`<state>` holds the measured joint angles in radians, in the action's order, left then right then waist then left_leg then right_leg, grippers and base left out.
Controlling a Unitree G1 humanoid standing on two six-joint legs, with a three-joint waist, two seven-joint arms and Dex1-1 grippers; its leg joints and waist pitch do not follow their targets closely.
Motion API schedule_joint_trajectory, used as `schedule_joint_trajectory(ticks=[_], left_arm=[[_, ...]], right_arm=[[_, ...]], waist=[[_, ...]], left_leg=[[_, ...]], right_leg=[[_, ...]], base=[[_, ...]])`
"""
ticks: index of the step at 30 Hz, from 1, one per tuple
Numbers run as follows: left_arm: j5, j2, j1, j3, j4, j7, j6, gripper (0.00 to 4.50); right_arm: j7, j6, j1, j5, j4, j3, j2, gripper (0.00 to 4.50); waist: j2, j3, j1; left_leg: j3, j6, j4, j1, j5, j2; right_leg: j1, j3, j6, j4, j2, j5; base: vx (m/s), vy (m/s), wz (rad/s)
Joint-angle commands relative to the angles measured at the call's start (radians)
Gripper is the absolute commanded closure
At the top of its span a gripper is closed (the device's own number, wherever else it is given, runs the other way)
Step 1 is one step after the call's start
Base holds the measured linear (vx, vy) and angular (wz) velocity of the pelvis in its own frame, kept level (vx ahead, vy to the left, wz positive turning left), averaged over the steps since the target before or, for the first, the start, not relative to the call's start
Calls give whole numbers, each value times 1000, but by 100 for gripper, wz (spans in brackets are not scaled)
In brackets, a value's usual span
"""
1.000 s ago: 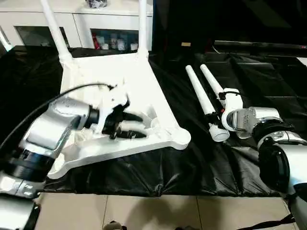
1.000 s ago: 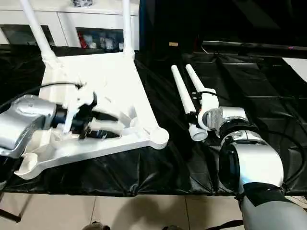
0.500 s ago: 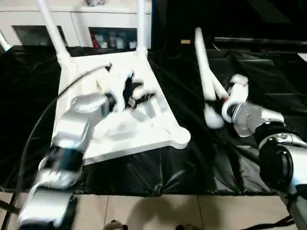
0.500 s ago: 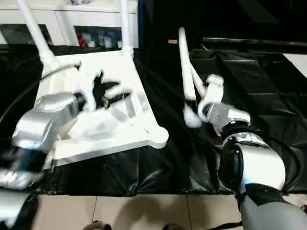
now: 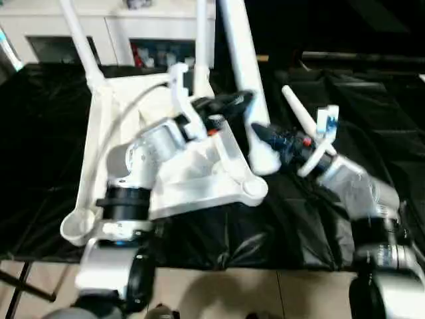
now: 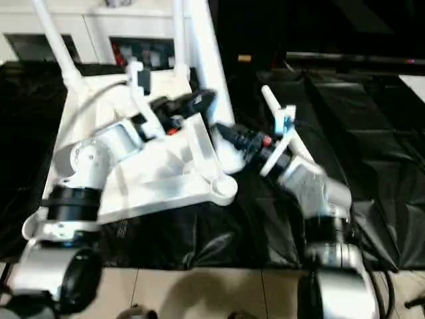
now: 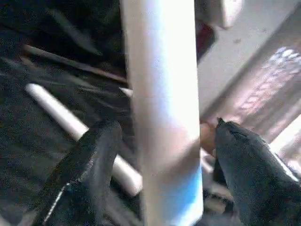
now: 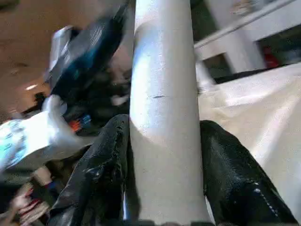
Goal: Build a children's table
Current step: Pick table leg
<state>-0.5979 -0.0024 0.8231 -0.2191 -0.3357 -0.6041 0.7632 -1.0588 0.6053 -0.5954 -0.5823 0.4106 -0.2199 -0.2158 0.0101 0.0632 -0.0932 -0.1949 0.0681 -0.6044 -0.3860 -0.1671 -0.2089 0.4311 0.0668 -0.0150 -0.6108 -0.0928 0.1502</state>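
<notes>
The white tabletop [image 5: 192, 176] lies underside up on the black cloth, with two white legs [image 5: 74, 33] standing in its far corner sockets. A third white leg [image 5: 239, 60] stands nearly upright, its lower end just beside the near right corner socket [image 5: 254, 189]. My right gripper [image 5: 265, 136] is shut on this leg near its bottom, and both its fingers [image 8: 230, 179] press the tube. My left gripper [image 5: 232, 101] sits higher on the same leg, open, its fingers [image 7: 94, 165] straddling the tube. The fourth leg [image 5: 297, 113] lies on the cloth behind my right arm.
A white cabinet [image 5: 133, 26] with glass doors stands right behind the tabletop. The black cloth [image 5: 265, 226] ends at tiled floor [image 5: 232, 292] near me. A cable runs from my left arm across the tabletop.
My right gripper has lifted one leg off the cloth and stood it upright by the near right corner. My left arm swung from the tabletop's underside over to that leg.
</notes>
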Motion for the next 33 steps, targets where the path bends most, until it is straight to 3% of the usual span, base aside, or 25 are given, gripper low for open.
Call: schedule_joint_trajectory(ticks=[1, 2, 7, 8, 13, 14, 18, 20, 24, 30, 33], left_arm=[[-30, -5, 19, -7, 22, 11, 27, 57], [-35, -7, 18, -4, 25, 9, 34, 57], [0, -8, 9, 24, 20, 23, 31, 53], [9, -9, 12, 23, 19, 45, 21, 53], [35, -33, 31, -11, 8, 193, 3, 53], [41, -45, 37, -25, 1, 240, -9, 82], [64, -93, 59, -82, -35, 395, -91, 93], [69, -105, 62, -94, -51, 424, -121, 128], [72, -113, 59, -104, -57, 470, -150, 130], [101, -125, 44, -94, -33, 505, -173, 186], [103, -130, 42, -89, -32, 517, -188, 212]], right_arm=[[-15, 16, 11, -7, -53, 6, -3, 263], [-15, 29, 20, -11, -72, 7, -1, 263], [11, 66, 48, -26, -143, 31, -1, 263], [44, 40, 45, 3, -144, 44, 2, 263], [189, -29, 38, 106, -175, 95, 31, 263], [246, -52, 29, 152, -171, 111, 51, 263], [427, -136, 8, 305, -177, 194, 126, 263], [486, -151, 8, 342, -196, 226, 153, 263], [574, -188, 11, 407, -212, 283, 175, 263], [693, -253, 14, 526, -235, 356, 229, 263], [717, -264, 19, 534, -241, 366, 243, 263]], waist=[[-4, -83, -2], [-10, -83, 4], [-12, -84, 6], [-16, -85, 7], [-14, -83, 9], [-11, -84, 9], [-9, -82, 18], [-9, -83, 21], [-6, -85, 23], [-4, -84, 32], [-6, -84, 35]], left_leg=[[5, -47, 61, 14, -210, -7], [7, -46, 62, 12, -211, -4], [9, -54, 62, 12, -179, -5], [8, -53, 62, 12, -166, -6], [7, -37, 61, 11, -157, -5], [8, -32, 61, 11, -163, -5], [9, -21, 63, 10, -179, -2], [10, -20, 65, 12, -187, -2], [10, -24, 66, 13, -176, -3], [10, -24, 67, 10, -175, -3], [10, -26, 68, 9, -184, -3]], right_leg=[[-69, -21, -198, 83, -32, 287], [-70, -22, -180, 86, -32, 312], [-69, -23, -152, 86, -32, 309], [-67, -24, -154, 86, -32, 296], [-65, -25, -151, 83, -32, 285], [-64, -26, -142, 84, -33, 297], [-62, -25, -121, 88, -29, 310], [-62, -25, -113, 89, -28, 307], [-62, -27, -128, 83, -27, 245], [-64, -28, -139, 79, -29, 219], [-65, -29, -135, 81, -28, 217]], base=[[0, 0, 0], [0, 0, 0], [0, 0, 0], [0, 0, 0], [0, 0, 0], [0, 0, 0], [0, 0, 0], [0, 0, 0], [0, 0, 0], [0, 0, 0], [0, 0, 0]])
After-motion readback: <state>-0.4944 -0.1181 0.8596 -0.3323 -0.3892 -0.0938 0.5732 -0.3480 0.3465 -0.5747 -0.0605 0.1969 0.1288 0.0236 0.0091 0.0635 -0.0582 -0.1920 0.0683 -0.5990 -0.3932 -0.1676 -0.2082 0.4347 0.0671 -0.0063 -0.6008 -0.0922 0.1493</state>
